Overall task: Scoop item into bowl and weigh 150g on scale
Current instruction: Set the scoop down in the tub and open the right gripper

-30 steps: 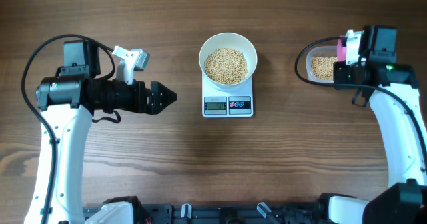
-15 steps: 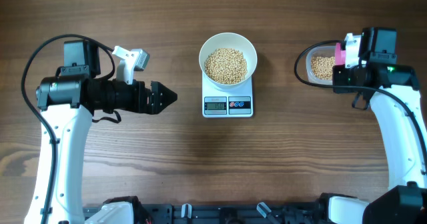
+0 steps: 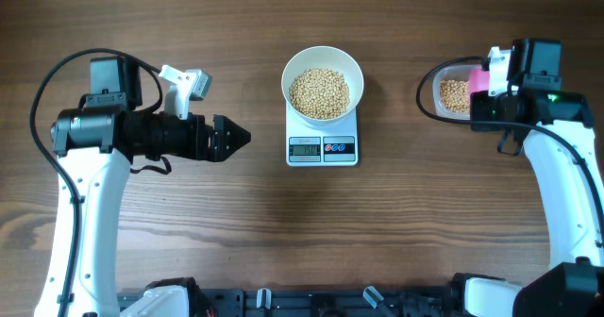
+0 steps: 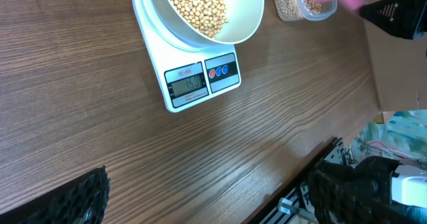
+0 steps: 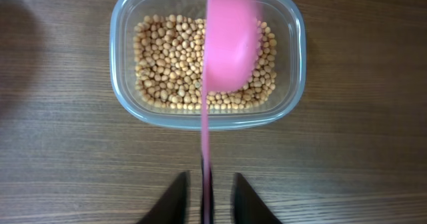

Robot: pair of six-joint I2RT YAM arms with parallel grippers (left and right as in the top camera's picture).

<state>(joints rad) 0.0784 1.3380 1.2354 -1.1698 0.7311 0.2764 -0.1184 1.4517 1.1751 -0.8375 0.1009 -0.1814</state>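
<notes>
The white bowl (image 3: 323, 52) holds a pile of tan beans (image 3: 319, 91) and stands on the small white scale (image 3: 322, 149), whose display faces the front. More beans (image 5: 167, 64) lie in a clear tub (image 5: 123, 64) at the right. My right gripper (image 5: 208, 184) hangs just in front of the tub, open. The thin handle of a pink scoop (image 5: 230, 44) stands between its fingers with a gap on each side, and the blurred scoop head is over the tub. My left gripper (image 3: 241, 137) is wide open, left of the scale, holding nothing.
A black cable loops round the tub (image 3: 442, 95) on the right. The table's front edge and a frame show at the lower right of the left wrist view, where the scale (image 4: 200, 81) and bowl (image 4: 247, 21) lie ahead.
My right gripper's jaws have parted from the scoop handle they were shut on. The pink scoop has shifted slightly over the tub. The left arm has not moved.
</notes>
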